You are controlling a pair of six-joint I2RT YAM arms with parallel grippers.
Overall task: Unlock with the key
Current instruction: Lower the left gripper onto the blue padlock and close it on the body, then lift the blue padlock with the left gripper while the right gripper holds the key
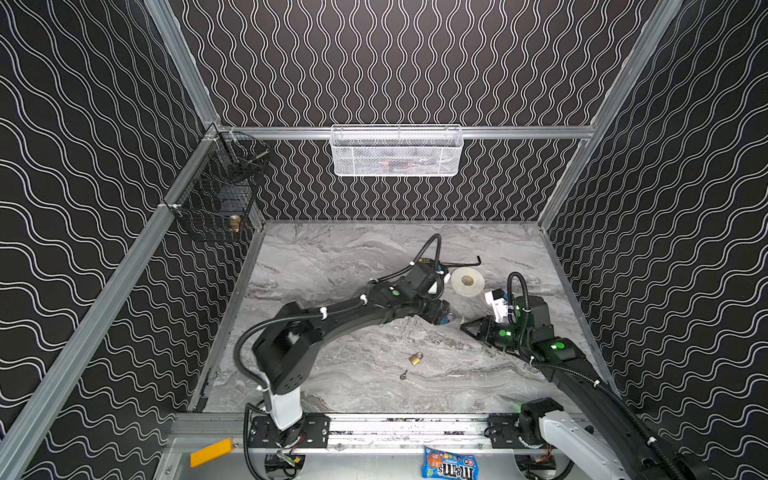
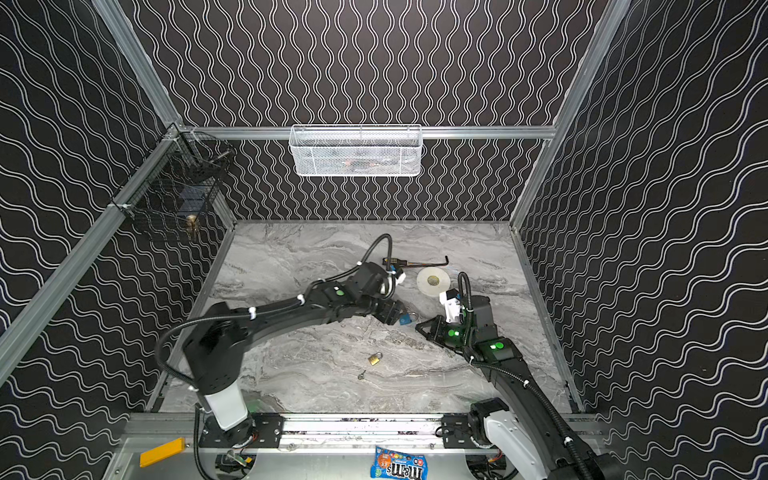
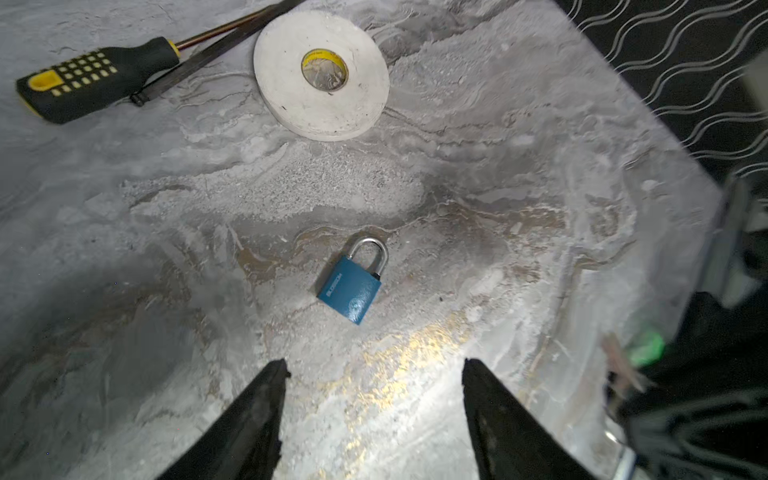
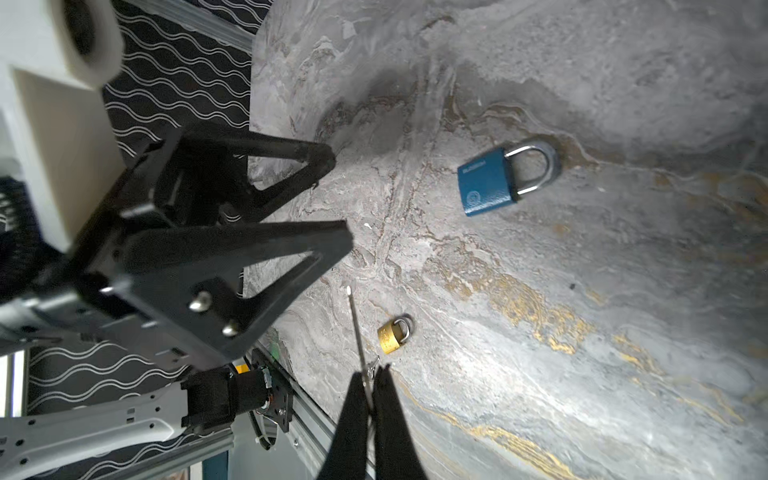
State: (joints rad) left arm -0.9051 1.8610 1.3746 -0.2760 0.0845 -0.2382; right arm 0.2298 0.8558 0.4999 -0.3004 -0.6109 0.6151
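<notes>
Right of centre in a top view, the blue padlock (image 2: 406, 319) lies flat on the marble table (image 2: 291, 257), just ahead of the left gripper (image 3: 376, 365), whose fingers stand spread and empty. The right gripper (image 4: 370, 378) pinches a thin metal sliver, probably the key (image 4: 356, 328) seen edge-on.

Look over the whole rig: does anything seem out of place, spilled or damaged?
A packet of M&M's lies on the metal base in front of the marble tabletop, between the two arm mounts. A snack has no part in a lock task. Nothing looks spilled or broken.
</notes>
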